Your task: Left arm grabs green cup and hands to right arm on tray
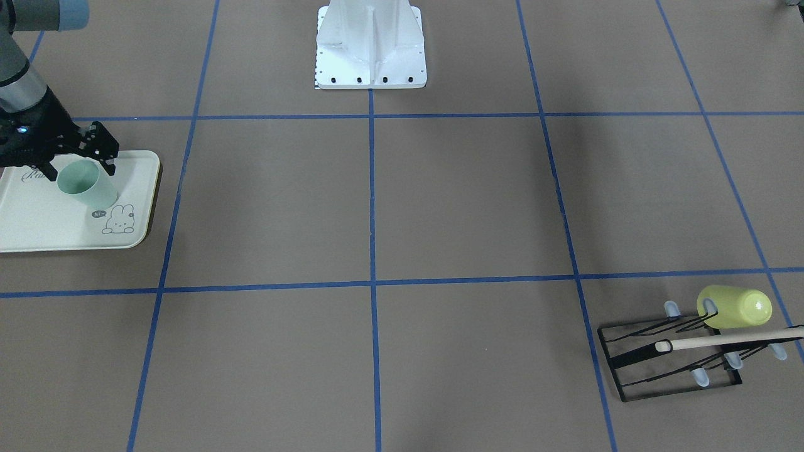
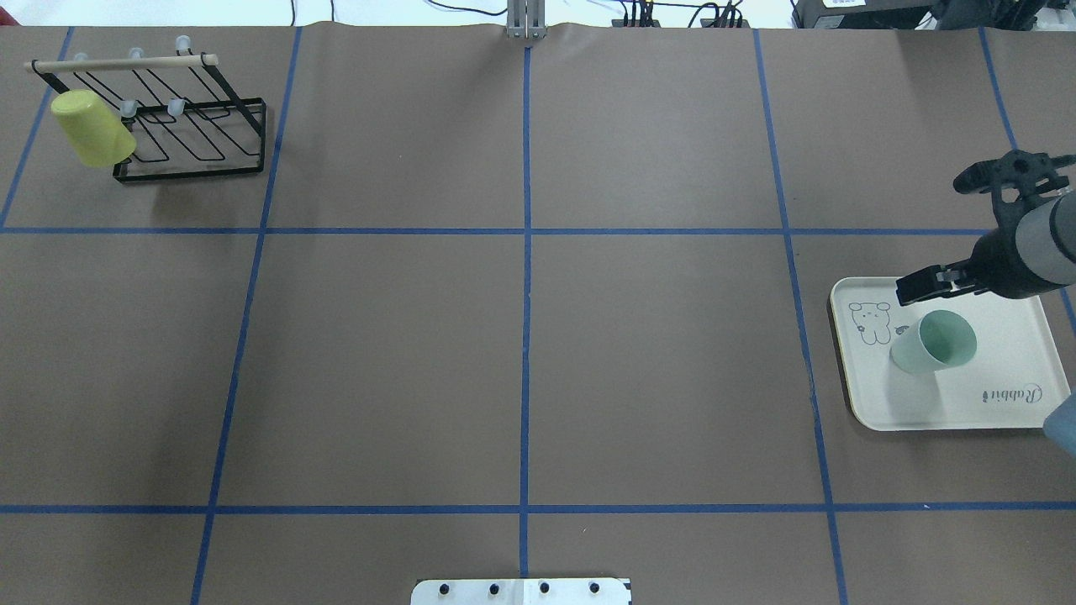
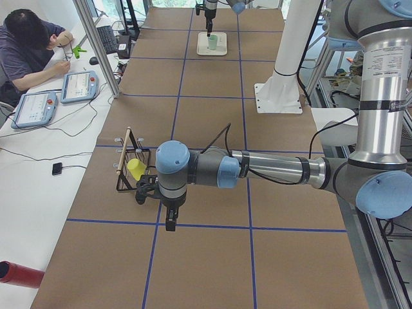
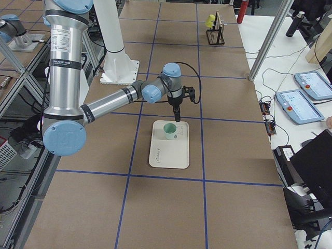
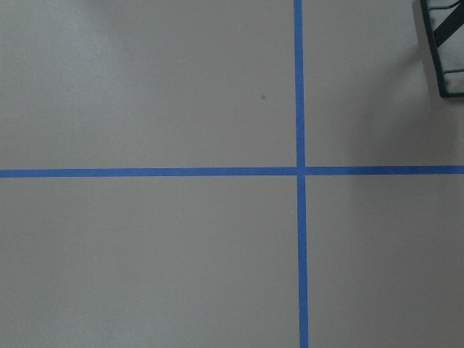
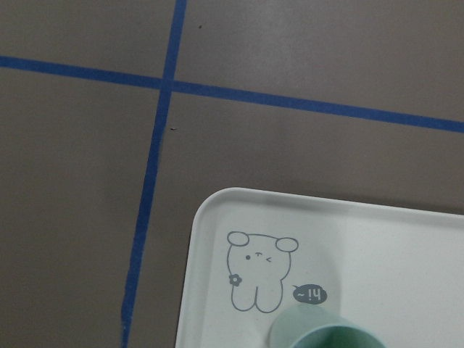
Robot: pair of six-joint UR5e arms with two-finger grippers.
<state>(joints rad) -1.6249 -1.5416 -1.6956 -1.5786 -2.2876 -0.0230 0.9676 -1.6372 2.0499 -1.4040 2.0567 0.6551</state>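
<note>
The pale mint-green cup stands upright on the cream tray beside the bunny drawing. It also shows in the overhead view, on the tray. My right gripper hangs just above the cup with its fingers spread, open and empty. The right wrist view shows the tray's corner and the cup's rim, but no fingers. My left gripper points down over the table near the black rack. It shows only in the exterior left view, so I cannot tell if it is open.
A black wire rack with a wooden rod stands at the table's far left corner. A yellow-green cup hangs on it. The robot's white base is at the table's edge. An operator sits beside the table.
</note>
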